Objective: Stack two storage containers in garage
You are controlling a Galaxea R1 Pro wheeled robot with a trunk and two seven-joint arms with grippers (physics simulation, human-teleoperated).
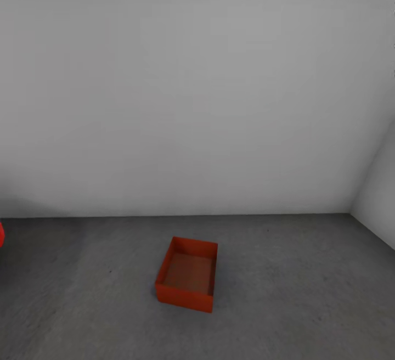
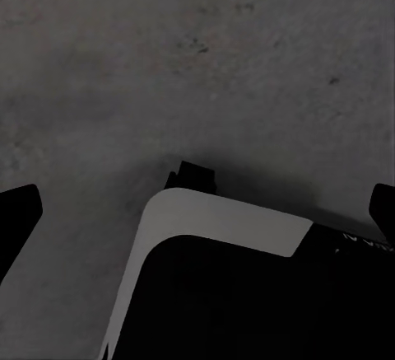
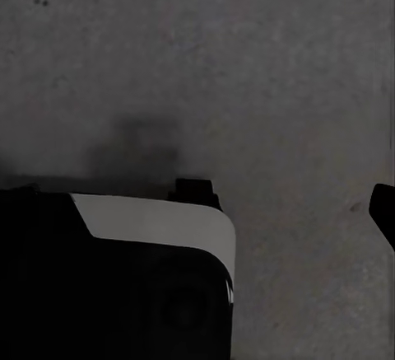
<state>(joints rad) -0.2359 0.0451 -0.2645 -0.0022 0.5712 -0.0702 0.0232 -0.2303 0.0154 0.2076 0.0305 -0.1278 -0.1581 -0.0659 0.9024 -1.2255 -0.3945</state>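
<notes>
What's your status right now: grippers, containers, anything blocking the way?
Left gripper and right gripper: fingers spread, empty. One storage container upright on garage floor, nothing stacked on it. Path to it unobstructed; red object at left edge.

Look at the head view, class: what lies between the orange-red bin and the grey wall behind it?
Nothing but bare concrete floor. In the head view the bin stands alone on it, apart from the wall.

Storage container (image 1: 187, 281) alone on floor (image 1: 296, 294), open ground all sides; wall (image 1: 192, 102) behind, well apart.
</notes>
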